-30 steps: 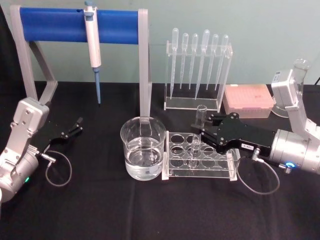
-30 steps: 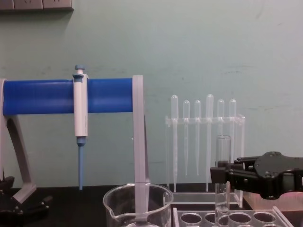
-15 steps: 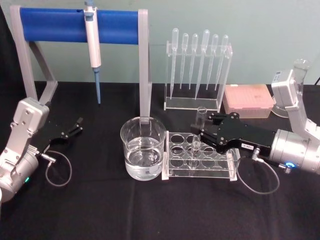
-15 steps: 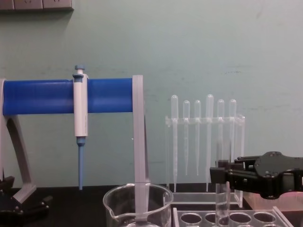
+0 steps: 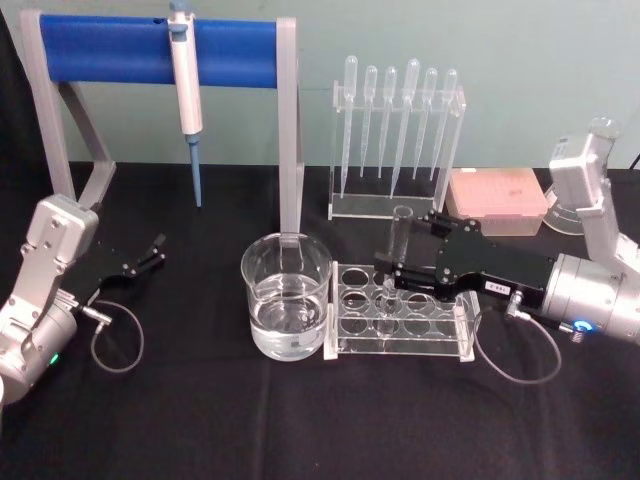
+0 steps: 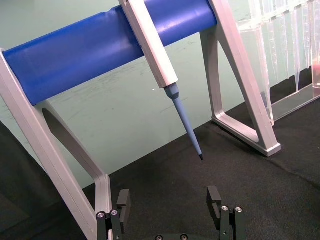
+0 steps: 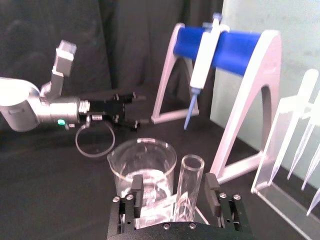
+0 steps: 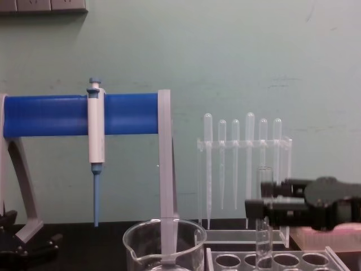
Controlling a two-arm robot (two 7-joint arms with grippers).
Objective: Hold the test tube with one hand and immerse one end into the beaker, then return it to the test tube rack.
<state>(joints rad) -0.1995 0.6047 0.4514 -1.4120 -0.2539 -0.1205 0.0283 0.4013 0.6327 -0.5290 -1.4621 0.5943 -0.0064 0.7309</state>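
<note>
**Claw opens and lets go of the glass tube**

Since a second ago the right gripper (image 5: 392,271) has opened, so its two black fingers now stand on each side of the test tube (image 5: 397,256); before, they were closed on the tube; nothing else has moved.

Right now the tube stands straight up in the clear rack (image 5: 400,322), because the holes keep it from tipping; in the right wrist view the tube (image 7: 186,186) sits between the fingers (image 7: 136,189) with a little room on each side, so the claw looks open and no longer squeezing; it held on from the side, near the top of the tube, I think so the bottom end stayed free to dip.

At nine o'clock of the rack, just beside it, sits the beaker (image 5: 286,296) with water in it; it is close.

Way over at nine o'clock the left gripper (image 5: 143,260) rests near the table with its fingers apart, holding nothing; it waits out of the way.
</note>
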